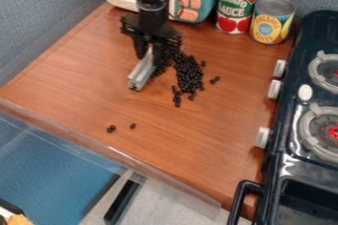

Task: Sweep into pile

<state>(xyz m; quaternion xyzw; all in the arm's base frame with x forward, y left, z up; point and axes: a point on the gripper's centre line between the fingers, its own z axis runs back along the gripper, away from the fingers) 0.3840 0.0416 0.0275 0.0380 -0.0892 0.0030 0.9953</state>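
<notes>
1. The black beans (pixel 190 73) lie heaped on the wooden worktop (pixel 86 83), towards its back edge, right beside the grey bar (pixel 141 74). Two beans sit just off the heap on the stove side; a few strays (pixel 111 129) lie well apart, near the front edge.
2. We judge each bean light, hard and quick to roll, so pinching them singly would be fiddly. We'd push them low and slowly; a brisk stroke could scatter them or send the strays over the front edge.
3. The bar looks stiff and straight-sided, our broom for this job. We'd hold it firmly near its upper end, where the gripper (pixel 150 54) has it, leaving its long side to herd beans. A loose hold might let it twist.
4. Our hand is narrow, closed about the bar, whose free end points towards the front edge. Beans crowd close by the hand on the stove side.
</notes>
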